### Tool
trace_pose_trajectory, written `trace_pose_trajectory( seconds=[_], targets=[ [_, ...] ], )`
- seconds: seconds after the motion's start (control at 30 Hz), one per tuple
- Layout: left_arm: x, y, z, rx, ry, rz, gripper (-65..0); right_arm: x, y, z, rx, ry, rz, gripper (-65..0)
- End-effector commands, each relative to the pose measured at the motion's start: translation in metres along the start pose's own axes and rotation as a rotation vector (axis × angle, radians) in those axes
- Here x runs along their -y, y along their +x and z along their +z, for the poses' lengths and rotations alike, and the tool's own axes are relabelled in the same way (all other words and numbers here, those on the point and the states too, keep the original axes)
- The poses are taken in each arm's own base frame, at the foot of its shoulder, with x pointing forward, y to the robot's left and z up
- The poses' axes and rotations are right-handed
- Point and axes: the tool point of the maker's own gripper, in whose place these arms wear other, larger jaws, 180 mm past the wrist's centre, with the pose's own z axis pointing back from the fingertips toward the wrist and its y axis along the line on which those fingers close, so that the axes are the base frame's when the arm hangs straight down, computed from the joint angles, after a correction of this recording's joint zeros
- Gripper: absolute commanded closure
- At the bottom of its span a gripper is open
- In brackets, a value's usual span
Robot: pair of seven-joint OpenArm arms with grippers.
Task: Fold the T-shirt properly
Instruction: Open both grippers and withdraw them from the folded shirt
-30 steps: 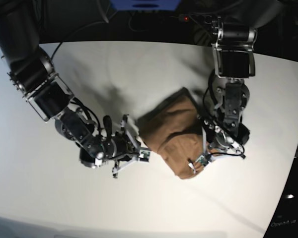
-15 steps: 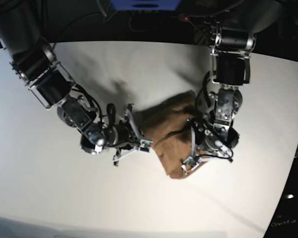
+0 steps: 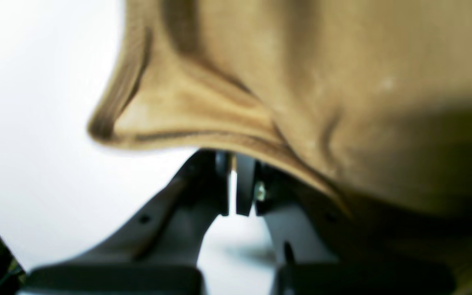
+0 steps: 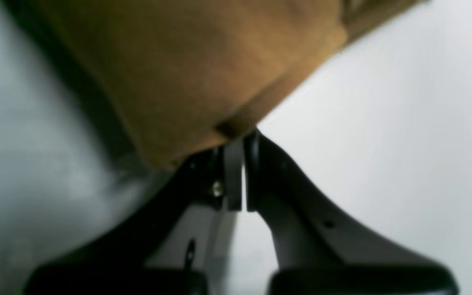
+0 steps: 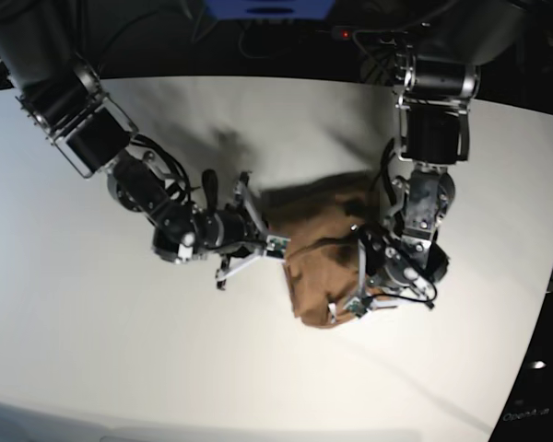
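Both arms' fingers are pinched closed on edges of the bunched T-shirt [image 5: 327,262], left gripper [image 3: 232,164] and right gripper [image 4: 242,141], above the white bench [image 5: 120,350].

left arm [image 5: 430,138]: black boxy segments with silver metal edging, narrowing to a rounded wrist
right arm [image 5: 83,129]: the same black-and-silver build, thick dark upper link, slimmer toward the wrist
cables: thin black wires looping loose along both wrists
left gripper [image 3: 232,184]: two dark curved fingers [image 3: 187,205] with flat black pads, a small pale screw beside one pad, tiny round holes in each finger
right gripper [image 4: 236,176]: matching dark curved fingers [image 4: 293,213], one bright screw head near the pads, a small hole in each finger
finger mounts: black blocks at the base of each finger
wrist fittings: small silver brackets and a green circuit piece near each gripper in the base view
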Motion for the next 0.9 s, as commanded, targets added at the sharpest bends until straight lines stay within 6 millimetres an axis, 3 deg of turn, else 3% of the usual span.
trace_pose_trajectory(
  seconds=[0.0,0.17,0.43,0.87],
  targets=[
    [-0.014,0.021,0.007,0.057,0.030,0.003,-2.3,-0.003,-0.014,0.004,-0.074,0.015,0.039,-0.3],
    [-0.009,0.030,0.008,0.073,0.021,0.005,-2.3,-0.009,-0.004,0.010,-0.074,0.006,0.071,-0.3],
    [-0.011,0.029,0.008,0.075,0.026,0.004,-2.3,-0.017,-0.008,0.009,-0.078,0.015,0.060,-0.3],
    [-0.034,0.052,0.036,0.156,0.114,-0.004,-2.3,-0.029,-0.014,0.006,-0.067,0.027,-0.003,-0.3]
  ],
)
